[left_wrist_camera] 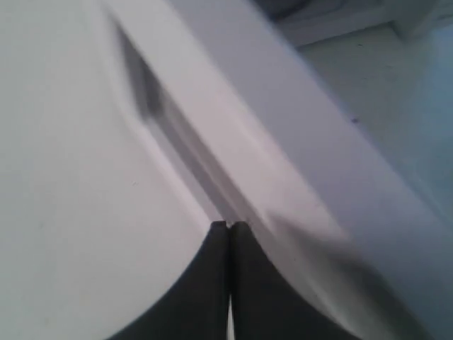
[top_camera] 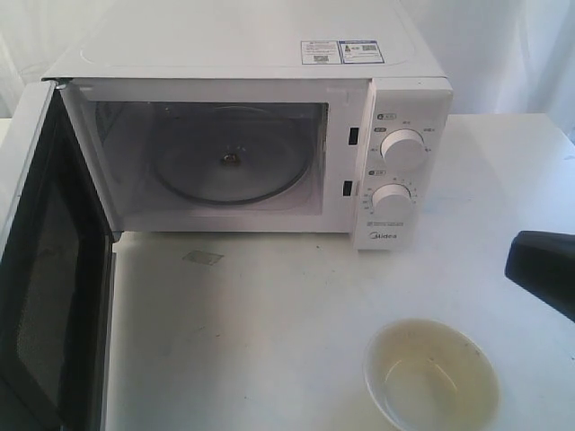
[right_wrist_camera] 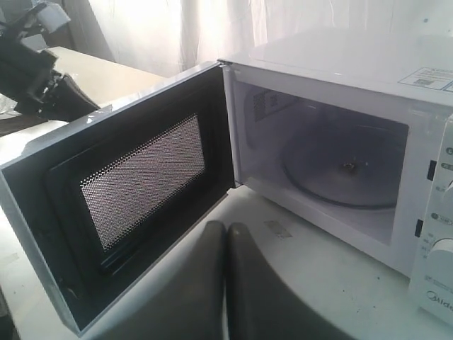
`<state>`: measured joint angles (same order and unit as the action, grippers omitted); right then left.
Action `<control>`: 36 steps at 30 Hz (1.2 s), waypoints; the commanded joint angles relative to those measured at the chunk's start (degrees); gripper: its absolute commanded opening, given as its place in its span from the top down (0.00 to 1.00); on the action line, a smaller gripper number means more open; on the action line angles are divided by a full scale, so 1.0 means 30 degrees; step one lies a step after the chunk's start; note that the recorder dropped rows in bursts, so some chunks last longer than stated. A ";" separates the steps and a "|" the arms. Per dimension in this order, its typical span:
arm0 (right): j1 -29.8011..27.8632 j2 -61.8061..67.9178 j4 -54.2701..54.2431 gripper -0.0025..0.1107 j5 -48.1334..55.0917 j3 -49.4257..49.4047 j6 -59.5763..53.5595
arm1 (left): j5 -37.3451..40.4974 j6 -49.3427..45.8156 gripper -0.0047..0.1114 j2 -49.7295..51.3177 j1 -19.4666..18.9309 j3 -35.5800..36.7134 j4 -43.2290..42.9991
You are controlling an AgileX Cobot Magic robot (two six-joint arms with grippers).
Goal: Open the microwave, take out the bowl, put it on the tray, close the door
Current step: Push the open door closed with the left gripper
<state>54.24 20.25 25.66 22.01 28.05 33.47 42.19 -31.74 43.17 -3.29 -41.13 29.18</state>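
Exterior view: the bowl sits on the worktop at lower right; the microwave door hangs open at left. Left fingers and right fingers — both pairs pressed together.

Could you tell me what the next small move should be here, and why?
Probably the left gripper should push the door toward shut. The bowl already sits outside the microwave, whose cavity shows only the turntable, the door stands wide open, and the shut left gripper looks to be at its white outer face.
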 commanded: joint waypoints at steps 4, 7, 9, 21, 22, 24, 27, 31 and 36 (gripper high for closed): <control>-0.0021 -0.0077 -0.0100 0.98 -0.0274 -0.0077 -0.0045 | -0.0040 -0.7712 0.96 0.1876 0.0010 -0.0104 0.6649; -0.0021 -0.0077 -0.0100 0.98 -0.0274 -0.0077 -0.0045 | -0.0232 -0.8860 0.96 0.2475 0.0010 -0.0104 0.8365; -0.0021 -0.0077 -0.0100 0.98 -0.0274 -0.0077 -0.0045 | -0.0311 -0.9760 0.96 0.2777 0.0010 -0.0104 0.9515; -0.0021 -0.0077 -0.0100 0.98 -0.0254 -0.0077 -0.0083 | -0.0764 -1.3329 0.96 0.4796 0.0748 -0.0104 1.3060; -0.0021 -0.0077 -0.0100 0.98 -0.0225 -0.0077 -0.0083 | -0.1085 -1.3592 0.96 0.5075 0.1072 -0.0104 1.3221; -0.0021 -0.0077 -0.0100 0.98 -0.0225 -0.0077 -0.0083 | -0.1723 -1.4237 0.96 0.5576 0.1722 -0.0104 1.3601; -0.0021 -0.0077 -0.0064 0.98 -0.0100 -0.0077 -0.0083 | -0.3049 -1.5754 0.96 0.6332 0.2766 -0.0104 1.4781; -0.0021 -0.0077 -0.0064 0.98 0.0219 -0.0113 -0.0083 | -0.4262 -1.7954 0.96 0.7116 0.3657 -0.0104 1.7191; -0.0021 -0.0077 -0.0064 0.98 0.0097 -0.0517 -0.0127 | -0.4740 -2.1214 0.96 0.7855 0.3855 -0.0104 2.0645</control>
<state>54.24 20.11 25.55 22.35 27.41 33.47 28.45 -90.03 65.86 7.80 -41.13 84.43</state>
